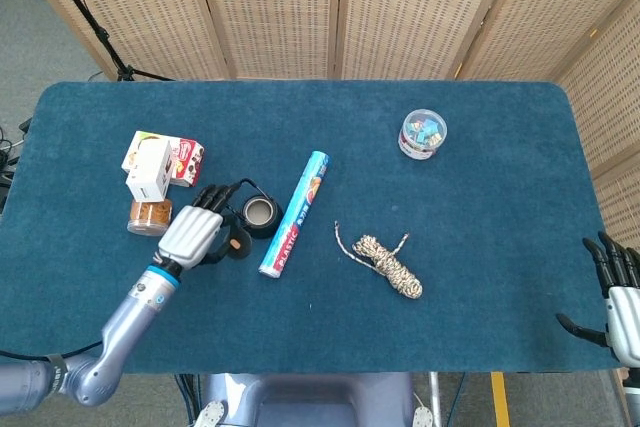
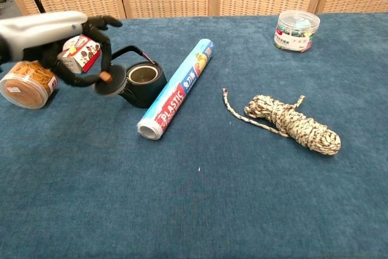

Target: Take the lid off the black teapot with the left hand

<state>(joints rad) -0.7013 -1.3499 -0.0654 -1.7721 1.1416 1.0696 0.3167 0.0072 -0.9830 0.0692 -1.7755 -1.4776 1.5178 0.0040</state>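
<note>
1. The left hand (image 1: 190, 234) (image 2: 91, 50) is above the blue table (image 1: 480, 247) (image 2: 200, 210), just to the left of the black teapot (image 1: 259, 214) (image 2: 143, 84).
2. Its fingers (image 2: 104, 22) curl around the lid (image 2: 110, 80) (image 1: 234, 243) and pinch it by its small orange knob, so the lid is held clear of the pot, tilted on edge in the chest view.
3. The lid sits in front of the teapot's left side in that view; whether it touches the pot cannot be told.
4. The teapot stands upright with its round mouth uncovered and its thin handle arched over the top.
5. A roll of plastic wrap (image 1: 295, 214) (image 2: 176, 88) lies just to the right of the teapot, running diagonally from the near left to the far right.
6. A bundle of speckled rope (image 1: 385, 260) (image 2: 285, 121) lies further right, well apart from the roll, with 1 loose end trailing to the left.
7. A clear round tub (image 1: 423, 134) (image 2: 297, 30) of small colourful items stands toward the far right of the table.
8. To the left of the hand are a white snack box (image 1: 160, 160) (image 2: 77, 54) and a clear jar (image 1: 150, 216) (image 2: 24, 88) with brown contents, close together.
9. The right hand (image 1: 615, 292) shows only at the lower right edge of the head view, off the table, with its fingers spread apart and nothing in them.
</note>
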